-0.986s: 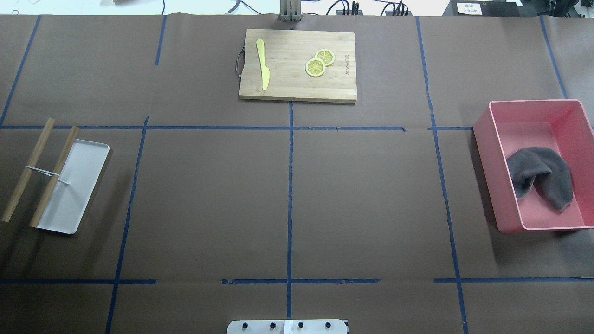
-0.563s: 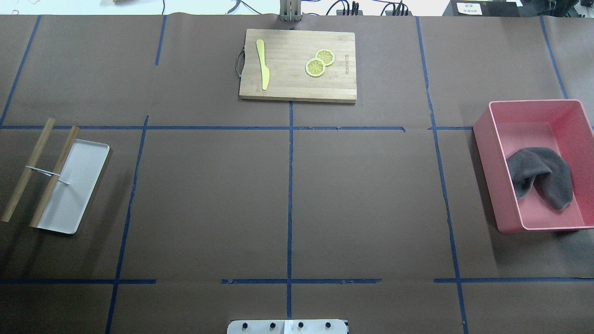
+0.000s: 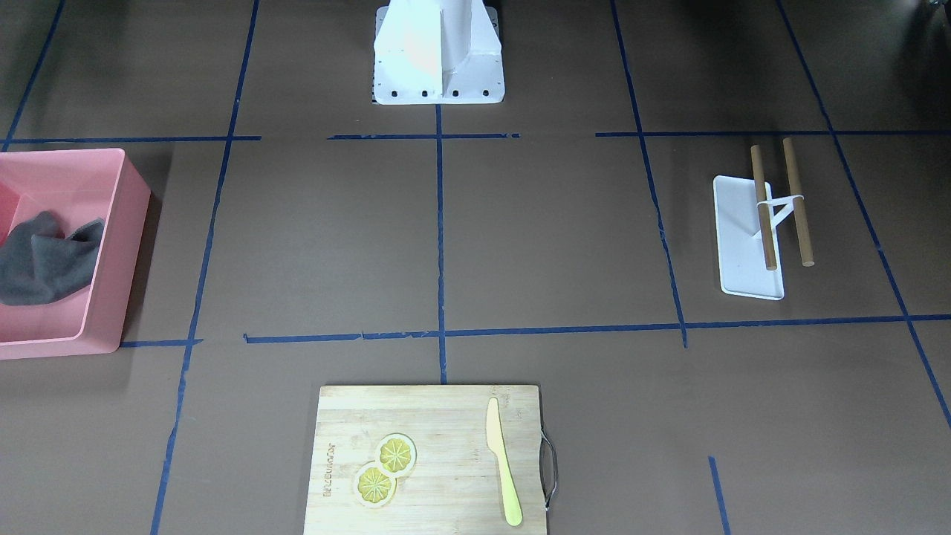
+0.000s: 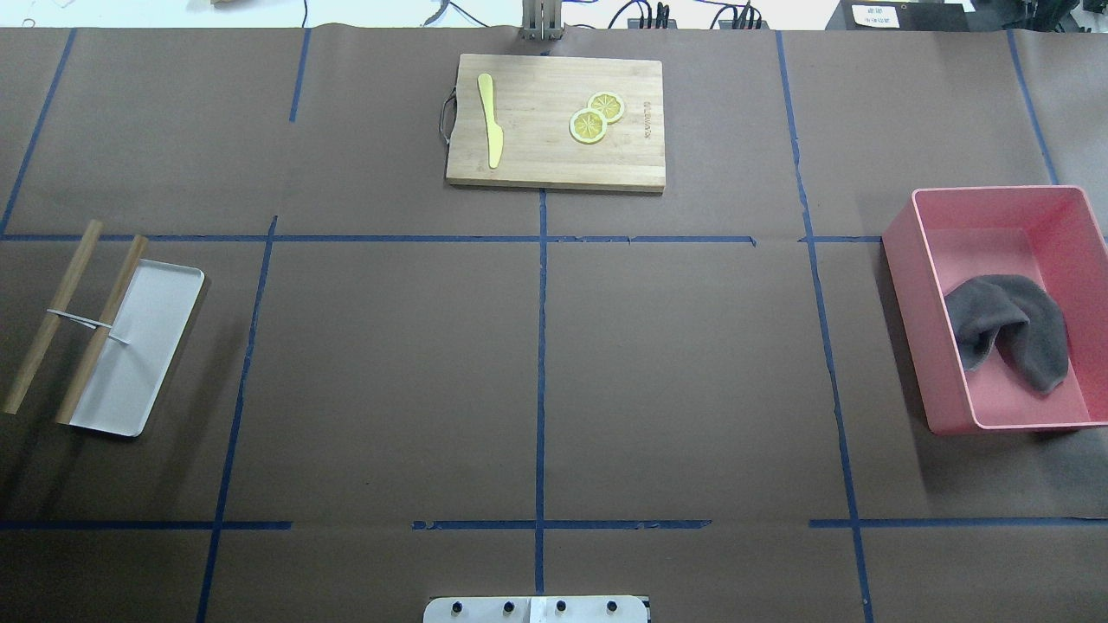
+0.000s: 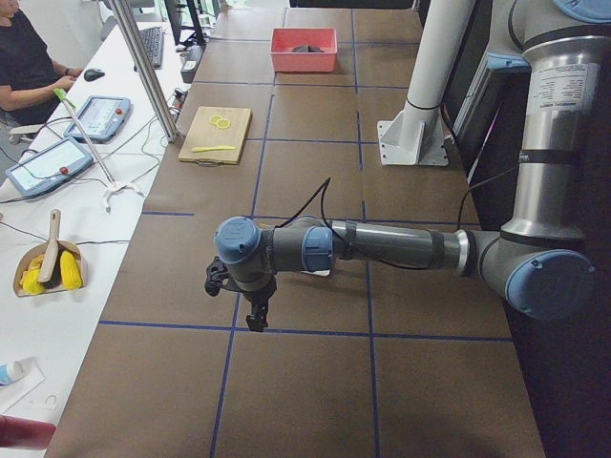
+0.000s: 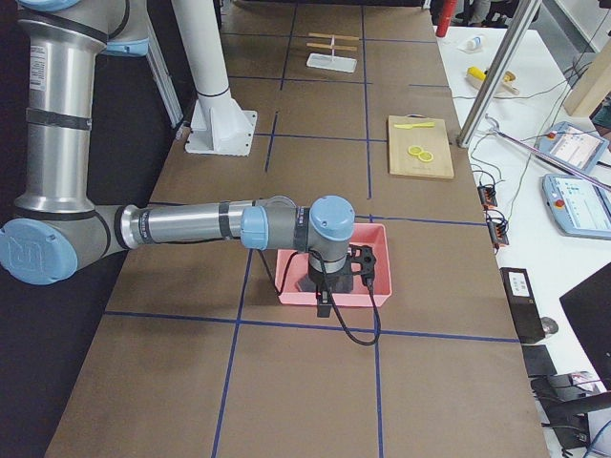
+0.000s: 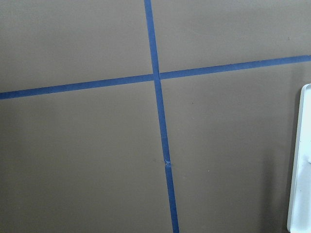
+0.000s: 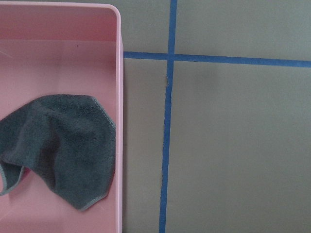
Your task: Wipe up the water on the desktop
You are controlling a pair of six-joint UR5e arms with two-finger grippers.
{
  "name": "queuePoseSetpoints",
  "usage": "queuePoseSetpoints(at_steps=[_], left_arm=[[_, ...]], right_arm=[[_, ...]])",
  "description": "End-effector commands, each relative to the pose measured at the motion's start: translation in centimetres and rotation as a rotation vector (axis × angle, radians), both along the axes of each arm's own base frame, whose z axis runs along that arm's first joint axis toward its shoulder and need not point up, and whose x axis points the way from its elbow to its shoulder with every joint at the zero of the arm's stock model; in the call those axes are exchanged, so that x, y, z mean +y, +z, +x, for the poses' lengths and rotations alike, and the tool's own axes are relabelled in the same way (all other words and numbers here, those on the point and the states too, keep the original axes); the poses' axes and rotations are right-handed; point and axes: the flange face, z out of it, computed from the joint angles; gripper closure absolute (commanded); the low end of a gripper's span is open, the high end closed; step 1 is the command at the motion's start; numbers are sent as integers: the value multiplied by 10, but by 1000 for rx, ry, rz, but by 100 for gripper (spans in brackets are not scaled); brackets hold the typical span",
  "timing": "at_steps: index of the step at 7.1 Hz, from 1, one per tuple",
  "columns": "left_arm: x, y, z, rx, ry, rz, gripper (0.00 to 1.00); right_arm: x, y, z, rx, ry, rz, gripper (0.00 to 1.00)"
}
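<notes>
Lying crumpled in the pink bin (image 4: 909,294) at 3 o'clock on the worktop (image 4: 389,381), the grey cloth (image 4: 1008,329) looks soft, light and limp, best pinched at its raised fold. How far the left claw (image 5: 256,320) and right claw (image 6: 323,303) gape I cannot tell; neither visibly holds anything.

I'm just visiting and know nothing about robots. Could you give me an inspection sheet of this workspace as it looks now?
Surface: desktop, brown with blue tape lines; no water seen.
Job's things: grey cloth crumpled in the pink bin.
Clutter: cutting board with yellow knife and two lemon slices; white tray with wooden rods.
Grippers: left gripper hangs above the desktop, right gripper over the pink bin; open or shut, cannot tell.
Cables: black cable loops off the left arm, another by the right gripper.
Surroundings: seated person and tablets at a side desk.
</notes>
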Motion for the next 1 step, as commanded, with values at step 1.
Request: queuePoseSetpoints(at_steps=[1], left_arm=[[-1, -3, 0, -1, 0, 7, 0]], right_arm=[[0, -1, 0, -6, 0, 1, 0]])
